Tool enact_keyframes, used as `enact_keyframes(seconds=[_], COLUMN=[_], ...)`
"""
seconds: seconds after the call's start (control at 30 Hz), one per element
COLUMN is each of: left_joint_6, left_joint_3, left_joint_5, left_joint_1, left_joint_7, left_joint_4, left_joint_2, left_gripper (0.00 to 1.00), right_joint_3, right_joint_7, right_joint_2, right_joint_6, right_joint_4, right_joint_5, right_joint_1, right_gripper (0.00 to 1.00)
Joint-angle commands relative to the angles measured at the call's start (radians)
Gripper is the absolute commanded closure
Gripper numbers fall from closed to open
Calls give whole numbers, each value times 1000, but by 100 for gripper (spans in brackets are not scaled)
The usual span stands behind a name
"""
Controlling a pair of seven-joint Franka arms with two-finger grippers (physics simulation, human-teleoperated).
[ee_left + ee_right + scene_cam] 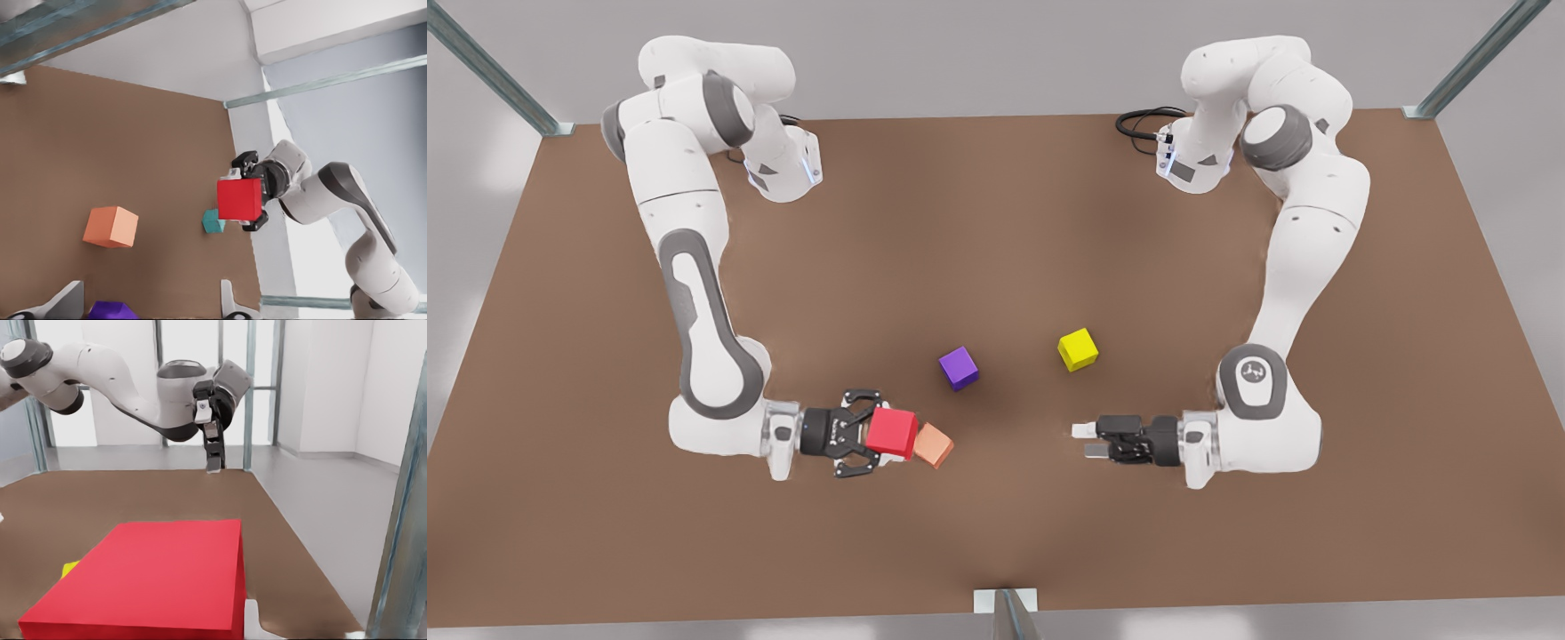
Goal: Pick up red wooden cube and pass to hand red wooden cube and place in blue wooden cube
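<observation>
Red wooden cube [891, 433] clamped in right gripper [876, 434], lifted, just beside salmon cube [935, 445]. Blue wooden cube [213, 221] sits near red one. Left gripper [1082, 441] faces it, well apart, fingers parted, empty.

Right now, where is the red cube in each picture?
Front view: red wooden cube in the right gripper, at the front view's left.
Left wrist view: far off, in that gripper.
Right wrist view: close up, right before the camera.
Shared landmark: the left gripper facing it.
</observation>
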Motion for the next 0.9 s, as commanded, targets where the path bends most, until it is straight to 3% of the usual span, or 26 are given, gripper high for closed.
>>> enact_keyframes(seconds=[0.0,0.17,0.2,0.23,0.27,0.33,0.47,0.87], left_joint_6=[-541,-610,-596,-396,-262,-513,-504,-506], left_joint_3=[-23,-64,-28,421,725,739,735,736], left_joint_5=[798,981,993,718,507,513,510,485], left_joint_1=[32,233,217,-22,-256,-267,-277,-270], left_joint_7=[-498,-188,-208,-206,-194,-62,-93,-90], left_joint_4=[0,0,-44,-353,-641,-517,-515,-508], left_joint_2=[-120,-151,-273,-596,-836,-803,-734,-711], left_gripper=[0,0,0,0,0,0,0,0], right_joint_3=[-30,-207,-233,-234,-237,-264,-262,-262], right_joint_7=[423,713,846,901,948,960,1003,1046], right_joint_2=[-87,-334,-390,-400,-406,-436,-429,-403], right_joint_6=[-155,-147,-148,-147,-135,14,103,184], right_joint_4=[-75,-264,-296,-296,-298,-398,-467,-597], right_joint_5=[-485,-928,-1025,-1109,-1165,-1215,-1284,-1385], right_joint_1=[-59,-60,-60,-60,-60,-60,-56,-50], right_gripper=[47,47,47,47,47,47,47,47])
